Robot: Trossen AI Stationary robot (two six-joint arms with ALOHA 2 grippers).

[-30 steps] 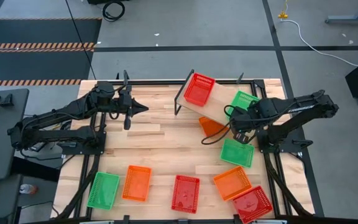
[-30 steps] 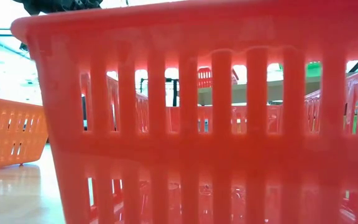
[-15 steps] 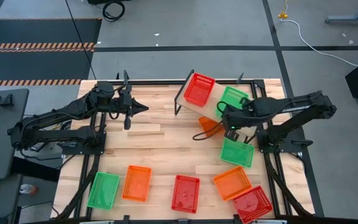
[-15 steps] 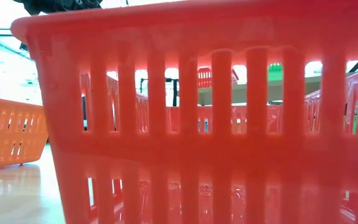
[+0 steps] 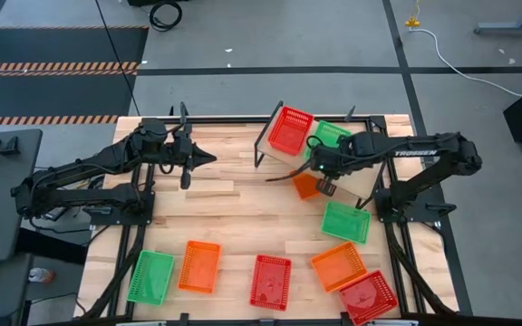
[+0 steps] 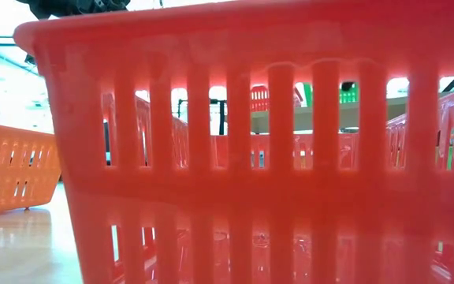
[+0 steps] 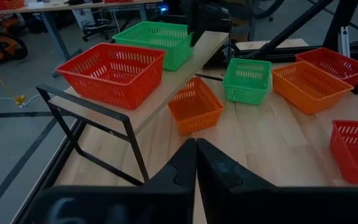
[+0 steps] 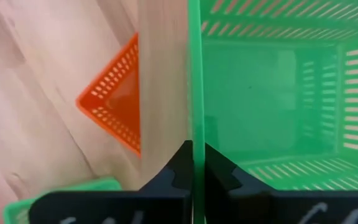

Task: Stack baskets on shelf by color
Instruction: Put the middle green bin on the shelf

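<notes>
While pinched shut on the near wall of a green basket (image 8: 272,93), right gripper (image 8: 194,155) holds that basket over the shelf (image 5: 290,156), fingers (image 8: 219,171) clamping the thin green rim between them. Just beside the held basket, on the same tilted board: a red basket (image 5: 290,129). Just below the gripper, partly tucked under the shelf edge on the tabletop (image 5: 225,208): an orange basket (image 8: 114,102). Slightly nearer the right arm's base, flat on the wood: a second green basket (image 5: 345,222). Farther out along the table's front edge: an orange basket (image 5: 338,265), a red basket (image 5: 367,296), another red basket (image 5: 271,281), an orange basket (image 5: 199,266), a green basket (image 5: 150,276). Well apart, across the table: left gripper (image 7: 196,163), fingers pressed together on nothing, hovering over bare wood, pointed toward the shelf.
</notes>
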